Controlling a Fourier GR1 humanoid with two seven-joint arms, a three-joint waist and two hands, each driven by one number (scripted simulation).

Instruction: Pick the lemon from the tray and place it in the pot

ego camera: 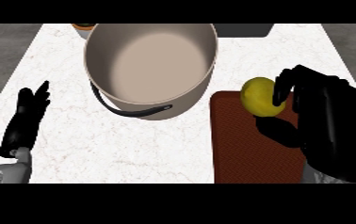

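A yellow lemon sits over the upper part of the dark red tray at the right. My right hand curls round it, fingers on its right side and thumb below it. Whether the lemon rests on the tray or is lifted I cannot tell. A large beige pot with a black handle at its front stands left of the tray, empty inside. My left hand rests open at the left edge, fingers up.
An orange object peeks out behind the pot's far left rim. A dark grey object lies at the counter's back edge. The white marble counter ends at grey floor on both sides.
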